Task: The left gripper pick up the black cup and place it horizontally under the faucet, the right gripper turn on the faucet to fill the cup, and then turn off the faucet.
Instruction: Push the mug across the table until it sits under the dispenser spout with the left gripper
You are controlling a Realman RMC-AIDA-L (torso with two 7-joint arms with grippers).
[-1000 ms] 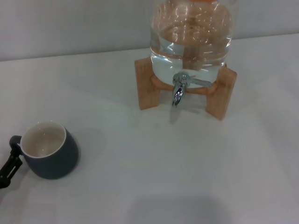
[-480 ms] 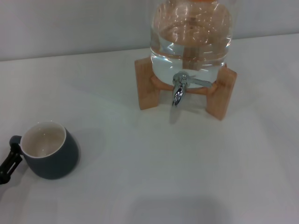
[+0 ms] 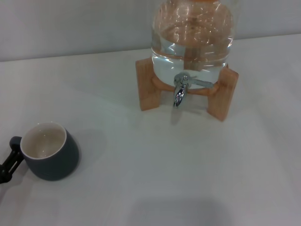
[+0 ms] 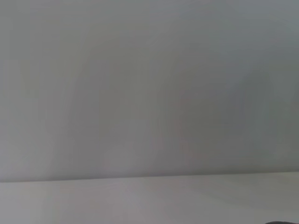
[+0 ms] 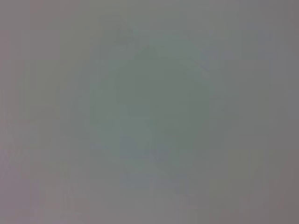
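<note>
Little has changed over the last second, yet it matters; my left gripper [image 3: 9,165], a thin black sliver at the near left edge of the head view, has slid a touch higher in the frame, while the black cup [image 3: 49,151] has not moved on the white table [image 3: 155,160]; I judge that I am backing off or re-lining for the handle, not lifting, so the pick is not yet made. Whether my claw is spread or closed I cannot tell, since only its tip shows; it lies just beside the cup's small loop handle, at or very near touching it, on the side away from the faucet [image 3: 180,88]. The cup stands upright, cream inside showing, well apart from the spout, which hangs from the glass jar [image 3: 192,33] on its wooden stand [image 3: 148,84], lever untouched. My right gripper is nowhere in sight, and neither wrist view shows anything of use; the carry under the spout and the filling all lie ahead.
</note>
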